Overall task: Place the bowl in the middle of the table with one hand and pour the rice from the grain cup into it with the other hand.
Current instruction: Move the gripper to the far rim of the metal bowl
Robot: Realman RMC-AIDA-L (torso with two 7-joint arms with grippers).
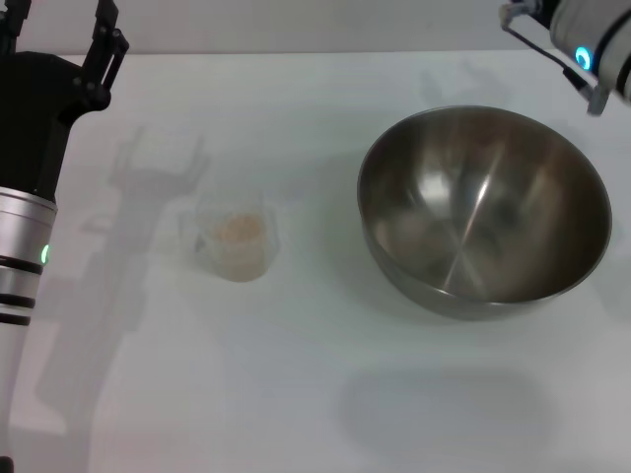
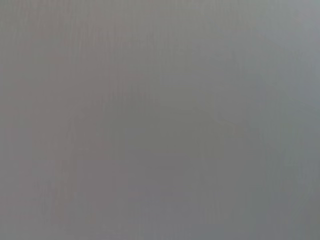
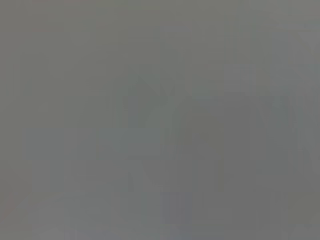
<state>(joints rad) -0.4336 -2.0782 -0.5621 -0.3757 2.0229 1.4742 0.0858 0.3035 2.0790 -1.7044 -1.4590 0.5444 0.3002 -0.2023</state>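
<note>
The bowl [image 1: 483, 212] is a wide shiny steel bowl standing empty on the right half of the white table [image 1: 296, 394]. The grain cup [image 1: 235, 241] is small and transparent and stands upright left of the middle, with a heap of pale rice [image 1: 240, 231] in it. My left gripper [image 1: 57, 25] hangs at the far left back corner, well behind and left of the cup; its fingers [image 1: 105, 44] are spread wide and hold nothing. Only the wrist of my right arm [image 1: 592, 44] shows, at the back right above the bowl's far rim. Both wrist views show plain grey.
The left arm's silver-and-black forearm [image 1: 25, 246] runs down the left edge of the head view. The table's back edge [image 1: 296, 53] runs just behind the bowl. Bare tabletop lies between the cup and the bowl and along the front.
</note>
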